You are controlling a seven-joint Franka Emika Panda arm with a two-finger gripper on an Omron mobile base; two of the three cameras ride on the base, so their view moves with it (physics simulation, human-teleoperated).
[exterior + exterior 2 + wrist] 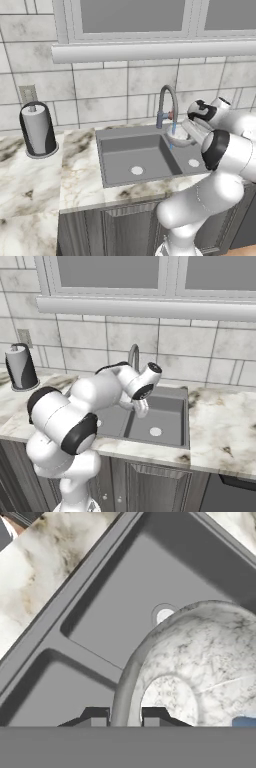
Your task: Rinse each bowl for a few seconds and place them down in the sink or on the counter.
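A pale grey-white mottled bowl (205, 657) fills the lower right of the hand view. My gripper (125, 719) is shut on its rim, with one dark fingertip (98, 718) outside the wall and one inside. In the left base view the bowl (178, 136) hangs over the dark grey sink (125, 142) just under the arched faucet (168, 102). A thin blue stream of water (172, 144) runs down at the bowl. My gripper (189, 131) holds it from the right. Below the bowl lie the basin floor and a round drain (164, 615).
A paper towel roll in a dark holder (37, 129) stands on the marble counter (30, 190) left of the sink. More counter (220, 416) stretches to the right. The tiled wall and a window sill (150, 50) rise behind the faucet.
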